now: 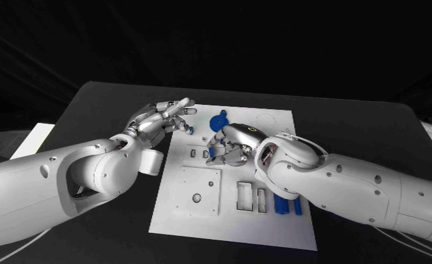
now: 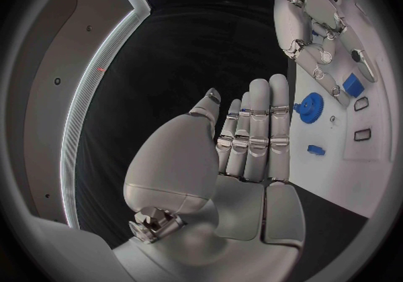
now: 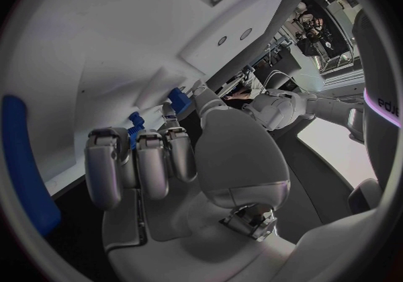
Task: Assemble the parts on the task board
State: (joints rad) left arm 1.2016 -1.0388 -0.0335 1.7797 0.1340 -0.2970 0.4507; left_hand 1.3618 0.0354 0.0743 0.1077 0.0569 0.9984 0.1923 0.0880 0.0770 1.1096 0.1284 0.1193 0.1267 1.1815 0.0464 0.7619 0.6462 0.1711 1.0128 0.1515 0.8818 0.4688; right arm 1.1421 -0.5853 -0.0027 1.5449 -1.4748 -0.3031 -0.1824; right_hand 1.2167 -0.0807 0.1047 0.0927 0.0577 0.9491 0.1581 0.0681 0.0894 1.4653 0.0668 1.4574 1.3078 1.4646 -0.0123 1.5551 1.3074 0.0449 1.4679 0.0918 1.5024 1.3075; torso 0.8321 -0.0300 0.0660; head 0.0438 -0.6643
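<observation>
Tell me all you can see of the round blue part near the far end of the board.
The round blue part is a disc with a toothed rim and a pale hole at its centre, much like a gear. It looks like matte plastic. It sits on the white task board near its far edge, just beyond the right hand. Neither hand touches it; the left hand is held open beside the board.

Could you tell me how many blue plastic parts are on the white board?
5: round toothed blue part at the far edge; tiny blue part by the left robot hand; blue block at the right robot hand; two long blue bars near right. Others may be hidden.
</observation>
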